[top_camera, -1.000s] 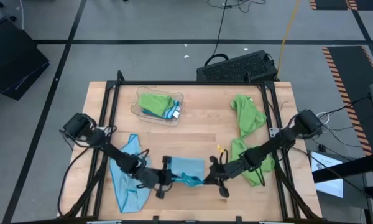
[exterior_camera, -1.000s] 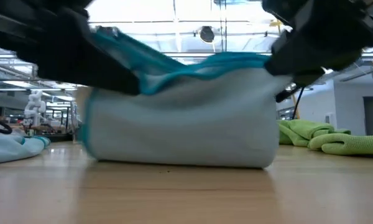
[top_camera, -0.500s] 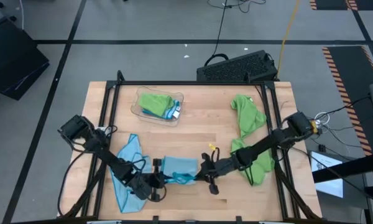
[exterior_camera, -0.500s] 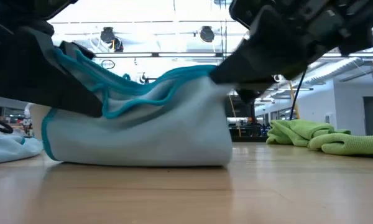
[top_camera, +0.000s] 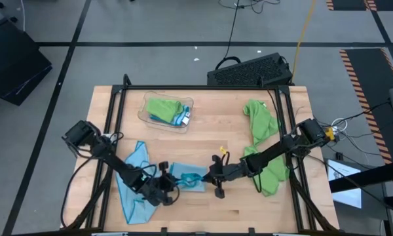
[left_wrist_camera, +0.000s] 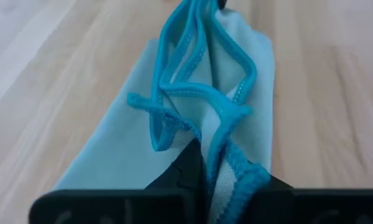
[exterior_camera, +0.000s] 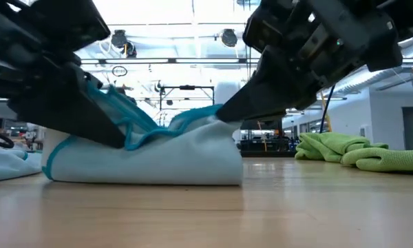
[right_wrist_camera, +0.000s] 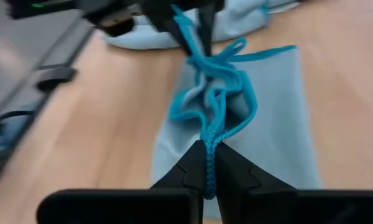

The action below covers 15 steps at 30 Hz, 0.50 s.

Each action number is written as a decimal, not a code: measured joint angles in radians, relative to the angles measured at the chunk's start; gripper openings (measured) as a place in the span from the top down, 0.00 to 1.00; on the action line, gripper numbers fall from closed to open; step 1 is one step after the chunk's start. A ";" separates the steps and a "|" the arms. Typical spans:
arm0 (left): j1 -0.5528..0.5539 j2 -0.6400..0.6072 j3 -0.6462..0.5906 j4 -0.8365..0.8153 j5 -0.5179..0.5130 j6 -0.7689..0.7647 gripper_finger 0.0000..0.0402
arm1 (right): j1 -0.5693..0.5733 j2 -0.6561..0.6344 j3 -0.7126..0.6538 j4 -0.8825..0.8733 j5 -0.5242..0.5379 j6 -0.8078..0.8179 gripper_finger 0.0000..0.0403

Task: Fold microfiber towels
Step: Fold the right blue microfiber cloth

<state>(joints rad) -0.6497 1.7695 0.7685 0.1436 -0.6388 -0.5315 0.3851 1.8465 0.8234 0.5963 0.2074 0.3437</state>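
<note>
Worktop [top_camera: 209, 134]: pale wood planks, dark frame along its edges.
Far left: clear plastic tray [top_camera: 146, 115] holding green and blue cloth.
Near middle: folded light blue towel [top_camera: 185, 177].
Near left: crumpled blue towel [top_camera: 134, 193].
Right side: two lime green towels [top_camera: 261, 121], heaped.

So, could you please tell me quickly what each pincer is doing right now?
Left pincer: closed on the light blue towel's teal hem.
Right pincer: closed on the same towel's opposite hem.
</note>
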 joint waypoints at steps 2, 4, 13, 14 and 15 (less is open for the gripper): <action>0.016 0.000 0.000 0.000 0.000 -0.019 0.92 | 0.000 0.000 0.000 -0.016 0.047 -0.001 0.94; 0.029 0.000 0.000 -0.005 0.000 -0.031 0.94 | -0.001 0.000 0.000 -0.019 0.060 -0.001 0.93; 0.050 0.000 0.000 -0.022 -0.014 -0.064 0.93 | 0.000 0.000 0.000 -0.062 0.159 0.016 0.87; 0.050 0.000 0.000 -0.026 -0.033 -0.076 0.91 | 0.000 0.000 -0.001 -0.065 0.171 0.025 0.86; 0.049 0.000 0.000 -0.035 -0.060 -0.096 0.89 | 0.000 0.000 0.000 -0.065 0.186 0.033 0.84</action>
<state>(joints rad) -0.6004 1.7693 0.7685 0.1089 -0.6986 -0.6275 0.3847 1.8465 0.8230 0.5315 0.3932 0.3768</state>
